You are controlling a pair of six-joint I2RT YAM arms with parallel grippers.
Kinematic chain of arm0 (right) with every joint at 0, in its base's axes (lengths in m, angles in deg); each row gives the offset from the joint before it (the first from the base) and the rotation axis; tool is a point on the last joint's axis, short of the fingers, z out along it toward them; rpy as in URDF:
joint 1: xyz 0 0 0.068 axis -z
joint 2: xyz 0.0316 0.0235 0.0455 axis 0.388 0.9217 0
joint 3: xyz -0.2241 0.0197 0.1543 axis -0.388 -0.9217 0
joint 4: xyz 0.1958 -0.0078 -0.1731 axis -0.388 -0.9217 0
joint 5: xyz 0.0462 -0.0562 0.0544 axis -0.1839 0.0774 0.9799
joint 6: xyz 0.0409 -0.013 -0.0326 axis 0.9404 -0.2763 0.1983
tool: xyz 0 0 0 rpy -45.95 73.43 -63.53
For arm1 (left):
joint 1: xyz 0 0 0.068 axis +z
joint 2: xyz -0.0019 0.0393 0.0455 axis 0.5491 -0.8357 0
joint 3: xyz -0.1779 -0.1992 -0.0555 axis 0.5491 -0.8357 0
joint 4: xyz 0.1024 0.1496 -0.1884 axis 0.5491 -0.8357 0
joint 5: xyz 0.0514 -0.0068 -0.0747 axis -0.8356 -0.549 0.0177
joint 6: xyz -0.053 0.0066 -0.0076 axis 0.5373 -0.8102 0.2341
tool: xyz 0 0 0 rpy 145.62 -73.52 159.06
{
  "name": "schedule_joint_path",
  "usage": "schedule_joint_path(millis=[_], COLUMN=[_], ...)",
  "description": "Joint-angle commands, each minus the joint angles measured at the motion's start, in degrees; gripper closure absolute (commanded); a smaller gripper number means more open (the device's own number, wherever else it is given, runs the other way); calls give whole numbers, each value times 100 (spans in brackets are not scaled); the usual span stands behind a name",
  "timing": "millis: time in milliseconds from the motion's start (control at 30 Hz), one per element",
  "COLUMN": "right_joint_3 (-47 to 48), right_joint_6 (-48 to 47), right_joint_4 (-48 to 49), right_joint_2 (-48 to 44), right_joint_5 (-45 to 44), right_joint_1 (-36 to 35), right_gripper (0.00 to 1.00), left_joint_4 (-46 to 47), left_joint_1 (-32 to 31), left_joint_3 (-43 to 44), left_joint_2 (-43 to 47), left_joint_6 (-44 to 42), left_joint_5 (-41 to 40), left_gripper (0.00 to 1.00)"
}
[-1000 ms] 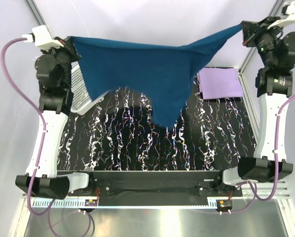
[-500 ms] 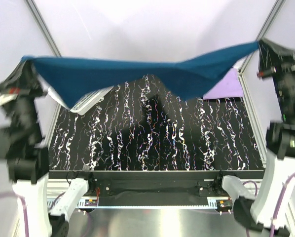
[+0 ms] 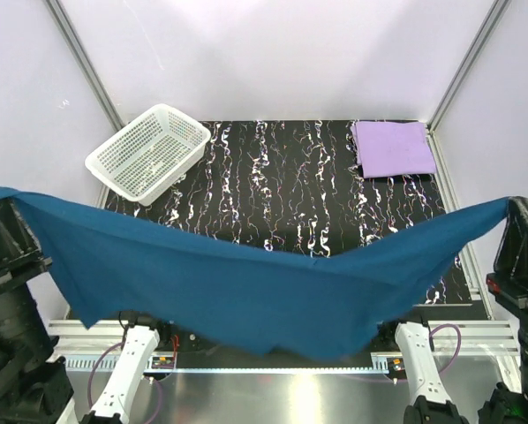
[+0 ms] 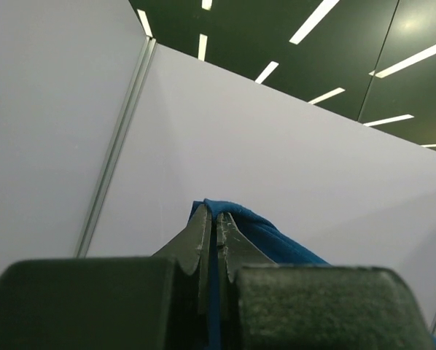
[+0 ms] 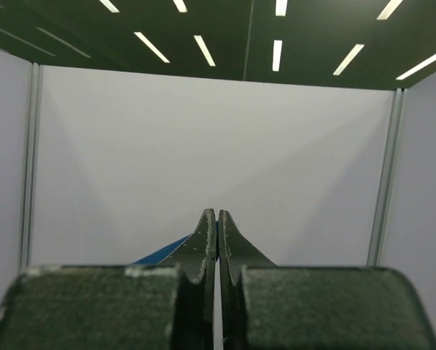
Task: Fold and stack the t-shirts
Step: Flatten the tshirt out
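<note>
Now I count one teal shirt [image 3: 246, 283], pinched by left fingers [image 4: 200, 240] and right fingers [image 5: 205, 240]; one lavender shirt [image 3: 392, 147], folded; one basket [image 3: 149, 152].

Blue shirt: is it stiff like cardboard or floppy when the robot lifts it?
Probably floppy: the blue shirt sags in the middle between the left gripper and right gripper. Likely light too, since two pinched corners carry it all.

Stretched shirt [image 3: 246, 291] spans front; basket [image 3: 147, 152], folded shirt [image 3: 393, 147] behind.
</note>
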Motion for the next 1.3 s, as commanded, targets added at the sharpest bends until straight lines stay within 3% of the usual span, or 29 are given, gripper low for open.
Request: schedule_joint_path(millis=[0,167,433,600,767,967,1133,1267], right_joint_3=[-498,-2006,-4584,-5736,-6352,-6011,-5064,-4142], right_joint_6=[-20,33,252,648,868,798,1008,1035], right_joint_4=[-273,289,2152,3451,4604,5273,5125,4405], right_joint_2=[82,-15,459,1108,2365,3981,5369,6083], right_joint_5=[-216,-172,-154,-164,-224,-392,-67,-5], right_joint_1=[-2,-2,-2,-2,-107,-476,-547,-608], right_gripper=[100,100,100,100,100,100,100,100], left_joint_4=[-68,308,1442,2268,3033,3500,3325,2896], left_joint_1=[-41,-41,-41,-41,-23,-15,-6,-6], left_joint_3=[-497,-1464,-3486,-4504,-4718,-4165,-3454,-2786], left_joint_2=[6,-46,-670,-1730,-3339,-5195,-6136,-6786], left_joint_6=[10,142,265,599,854,1153,1004,872], left_joint_5=[-212,-352,-827,-986,-968,-845,-907,-871], left_gripper=[100,100,100,100,100,100,100,100])
